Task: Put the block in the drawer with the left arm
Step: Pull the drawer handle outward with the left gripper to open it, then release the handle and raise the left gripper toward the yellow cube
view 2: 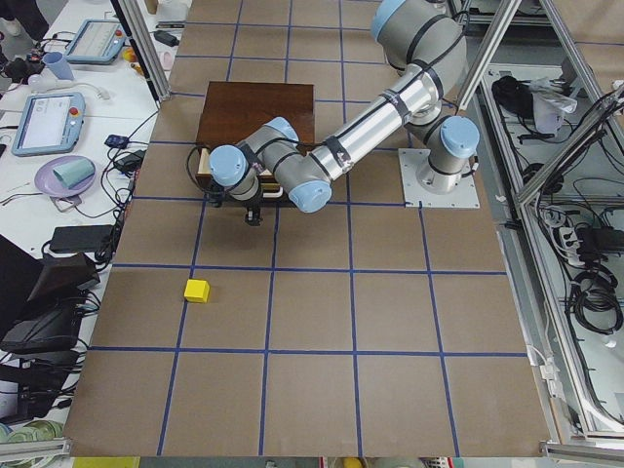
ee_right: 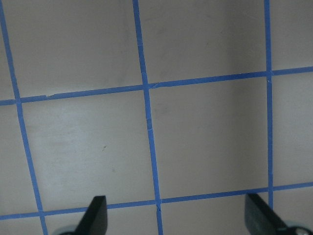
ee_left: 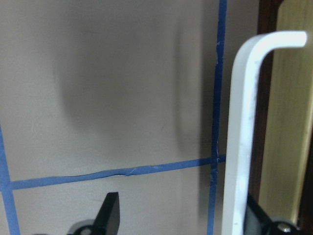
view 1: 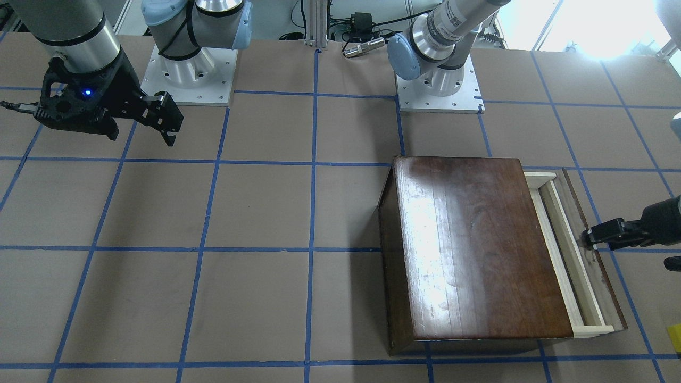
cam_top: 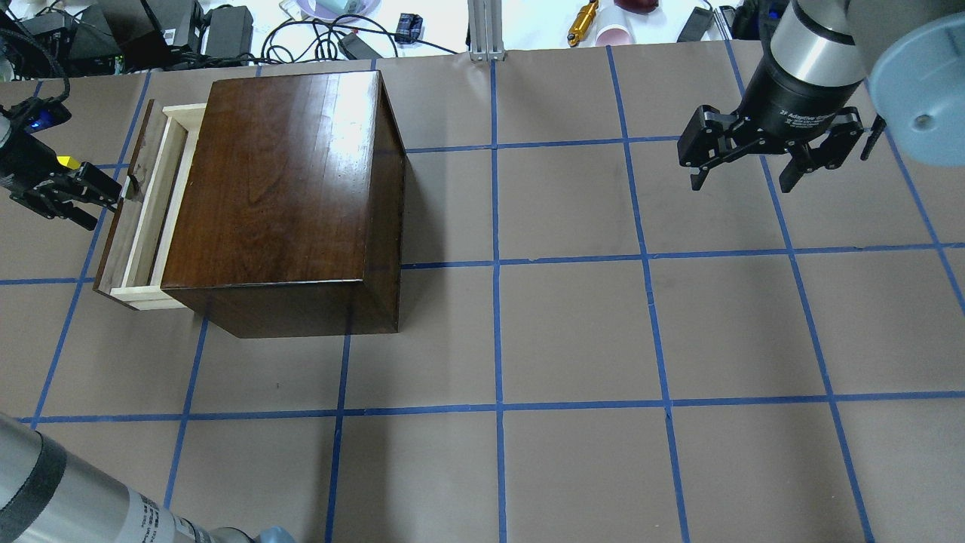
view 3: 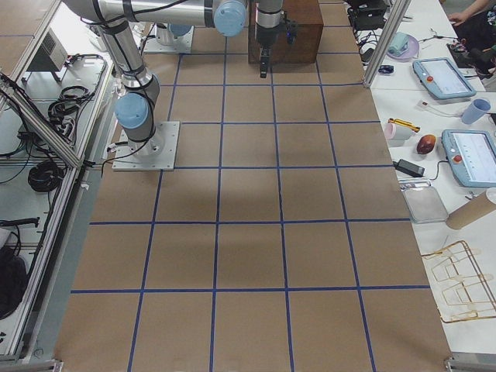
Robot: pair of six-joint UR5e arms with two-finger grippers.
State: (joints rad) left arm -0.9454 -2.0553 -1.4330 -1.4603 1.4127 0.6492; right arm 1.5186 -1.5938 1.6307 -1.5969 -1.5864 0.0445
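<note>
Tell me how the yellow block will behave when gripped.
The block looks like a flat-faced cube lying flat on the table, so it probably won't roll. Its parallel sides should suit a two-finger pinch. Being far smaller than the box, it is likely light.

Block [view 2: 197, 291]: small bright yellow cube, sitting flat on the table out in front of the drawer, well apart from it.

Drawer [cam_top: 148, 226]: shallow pale-wood tray with a dark brown front panel, standing partly pulled out.

Left arm [view 2: 361, 136] is reaching low to the drawer front. The left gripper [cam_top: 107, 207] is pulling at the drawer there with fingers spread wide, and the pale handle [ee_left: 239, 137] is hooked on one finger.
</note>
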